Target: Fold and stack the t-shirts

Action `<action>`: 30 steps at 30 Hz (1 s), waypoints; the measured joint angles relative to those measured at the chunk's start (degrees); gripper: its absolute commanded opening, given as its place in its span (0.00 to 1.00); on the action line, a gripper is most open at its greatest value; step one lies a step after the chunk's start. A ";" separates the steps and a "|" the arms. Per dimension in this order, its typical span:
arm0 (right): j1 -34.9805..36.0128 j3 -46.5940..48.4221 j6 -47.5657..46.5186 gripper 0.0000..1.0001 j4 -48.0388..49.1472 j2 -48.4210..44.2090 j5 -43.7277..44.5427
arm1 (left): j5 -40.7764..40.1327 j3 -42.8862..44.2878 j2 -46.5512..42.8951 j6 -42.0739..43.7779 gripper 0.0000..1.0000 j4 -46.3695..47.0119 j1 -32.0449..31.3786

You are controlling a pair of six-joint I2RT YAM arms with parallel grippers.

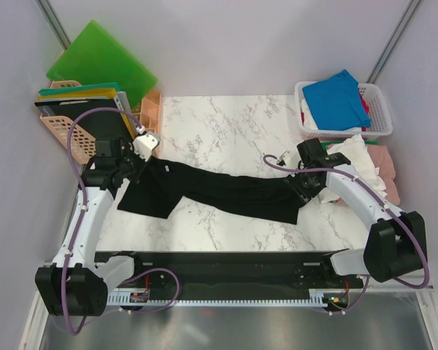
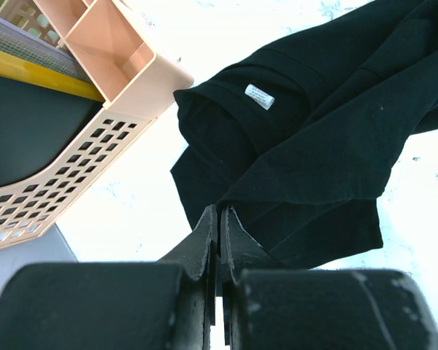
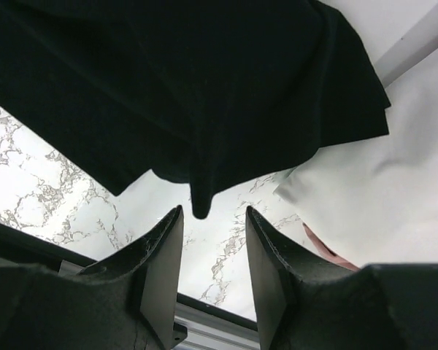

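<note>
You look to be spreading the black t-shirt (image 1: 226,191) on the counter (image 1: 226,124): left tool (image 2: 219,213) pinched tight on its edge at the tips, right tool (image 3: 212,219) parted with a fold dangling between its fingers (image 3: 160,255), so clamp there, then stretch flat.

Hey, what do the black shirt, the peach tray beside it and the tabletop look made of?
The black shirt: soft matte knit cloth, probably cotton; it drapes and creases. The peach tray: smooth moulded plastic, slight sheen, perforated grid wall. The tabletop: white with grey veins, marble look; stone or printed laminate, cannot tell.
</note>
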 measured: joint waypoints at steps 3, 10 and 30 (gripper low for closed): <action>0.00 -0.48 -0.28 0.46 0.81 0.55 0.00 | 0.00 0.00 0.07 0.00 0.02 0.00 0.00; 0.00 -1.88 -1.25 0.32 1.36 2.51 0.07 | 0.00 0.00 0.81 0.00 0.02 0.04 0.00; -1.84 35.36 1.31 0.00 -3.10 -16.65 1.07 | 0.50 3.76 -6.14 -0.24 0.02 -1.16 -0.07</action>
